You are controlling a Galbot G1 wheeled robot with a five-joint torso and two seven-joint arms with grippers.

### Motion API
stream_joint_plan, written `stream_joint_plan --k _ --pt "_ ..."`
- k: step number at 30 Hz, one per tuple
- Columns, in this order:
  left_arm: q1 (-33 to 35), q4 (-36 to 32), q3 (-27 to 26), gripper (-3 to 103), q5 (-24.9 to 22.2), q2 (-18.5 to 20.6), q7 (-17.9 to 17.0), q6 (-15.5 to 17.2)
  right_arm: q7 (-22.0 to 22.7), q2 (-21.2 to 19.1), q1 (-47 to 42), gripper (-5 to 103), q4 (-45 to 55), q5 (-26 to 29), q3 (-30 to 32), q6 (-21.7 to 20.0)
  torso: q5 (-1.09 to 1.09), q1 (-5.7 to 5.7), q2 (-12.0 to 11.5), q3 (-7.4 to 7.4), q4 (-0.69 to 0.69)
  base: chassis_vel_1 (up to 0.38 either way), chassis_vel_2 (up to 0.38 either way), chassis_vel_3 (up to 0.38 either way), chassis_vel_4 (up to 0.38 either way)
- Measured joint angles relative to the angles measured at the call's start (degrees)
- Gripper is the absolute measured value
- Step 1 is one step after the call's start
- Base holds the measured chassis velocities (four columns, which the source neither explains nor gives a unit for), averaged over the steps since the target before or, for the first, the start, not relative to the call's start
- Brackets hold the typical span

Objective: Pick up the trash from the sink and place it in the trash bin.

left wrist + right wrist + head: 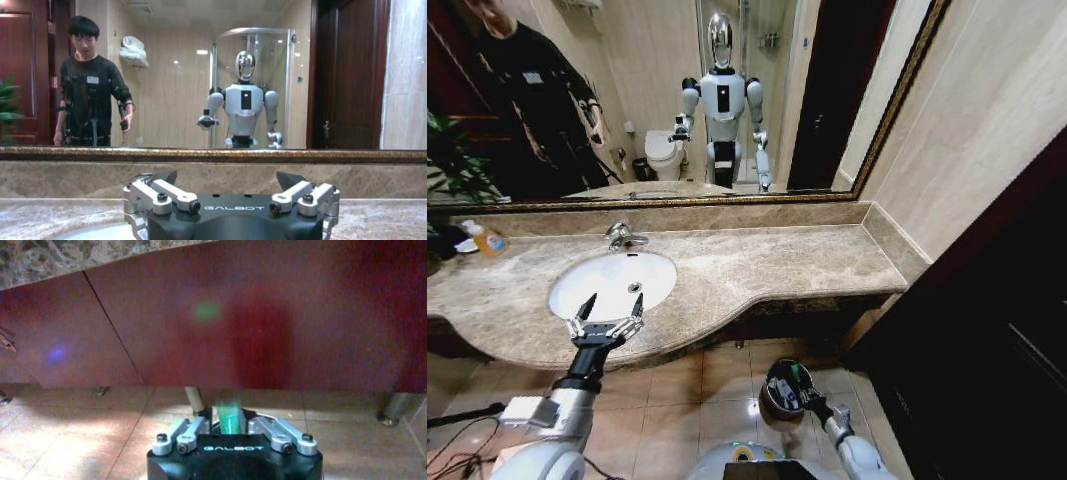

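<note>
The left gripper point(610, 312) hovers with its two dark fingers spread wide over the front rim of the oval white sink point(577, 285), at about 7 o'clock from the chrome tap point(624, 237). In the basin I cannot make out any trash; if small bits lie there, they are too small to tell.

The right gripper point(799, 385) hangs low at about 5 o'clock in the head view, just above the small round shiny metal trash bin point(777, 398) on the tiled floor. Its fingers are opening to let go of a small green piece point(229, 416), which stands up between them in the right wrist view.

To my judgement the step in hand is the drop. To do it well, the gripper should be centred over the dark opening as the fingers part, because the bin is narrow and such a light piece can fall onto the rim or stick to a finger. The left arm should wait over the sink meanwhile, away from the clear bottle of orange liquid point(488, 240) at about 10 o'clock from the basin.
</note>
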Motion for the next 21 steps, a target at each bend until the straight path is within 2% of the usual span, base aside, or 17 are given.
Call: stream_joint_plan --k 1,3,6,8,9,13,15,16,17,19,21 --pt "0.0 0.0 0.0 100 0.0 0.0 0.0 0.0 0.2 0.0 0.0 30 0.3 0.0 -0.1 0.0 0.00 0.00 0.0 0.00 0.00 0.000 0.000 0.000 0.000" --pt "0.0 0.0 0.0 100 0.0 0.0 0.0 0.0 0.8 -0.1 -0.2 42 0.8 0.0 -0.2 0.0 0.00 0.00 0.0 0.00 0.00 0.000 0.000 0.000 0.000" --pt "0.0 0.0 0.0 100 0.0 0.0 0.0 0.0 1.1 -0.2 -0.4 47 1.5 0.0 -0.3 0.0 0.00 0.00 0.0 0.00 0.00 0.000 0.000 0.000 0.000" --pt "0.0 0.0 0.0 100 0.0 0.0 0.0 0.0 1.3 -0.5 -0.6 58 2.2 0.0 -0.3 0.0 0.00 0.00 0.0 0.00 0.00 0.000 0.000 0.000 0.000" --pt "0.0 0.0 0.0 100 0.0 0.0 0.0 0.0 1.3 -0.5 -0.6 58 2.2 0.0 -0.3 0.0 0.00 0.00 0.0 0.00 0.00 0.000 0.000 0.000 0.000" --pt "0.0 0.0 0.0 100 0.0 0.0 0.0 0.0 1.4 -1.2 -1.1 79 3.0 0.2 -0.4 -0.1 0.00 0.00 0.0 0.00 0.00 0.000 0.000 0.000 0.000" --pt "0.0 0.0 0.0 100 0.0 0.0 0.0 0.0 1.4 -1.3 -1.2 79 3.1 0.2 -0.4 -0.2 0.00 0.00 0.0 0.00 0.00 0.000 0.000 0.000 0.000" --pt "0.0 0.0 0.0 100 0.0 0.0 0.0 0.0 1.5 -1.4 -1.4 85 3.2 0.3 -0.4 -0.2 0.00 0.00 0.0 0.00 0.00 0.000 0.000 0.000 0.000" --pt "0.0 0.0 0.0 100 0.0 0.0 0.0 0.0 1.5 -1.4 -1.4 85 3.2 0.3 -0.4 -0.2 0.00 0.00 0.0 0.00 0.00 0.000 0.000 0.000 0.000" --pt "0.0 0.0 0.0 100 0.0 0.0 0.0 0.0 1.5 -1.6 -1.6 95 3.7 0.6 -0.4 -0.2 0.00 0.00 0.0 0.00 0.00 0.000 0.000 0.000 0.000" --pt "0.0 0.0 0.0 100 0.0 0.0 0.0 0.0 1.5 -1.6 -1.7 98 3.9 0.7 -0.4 -0.2 0.00 0.00 0.0 0.00 0.00 0.000 0.000 0.000 0.000"
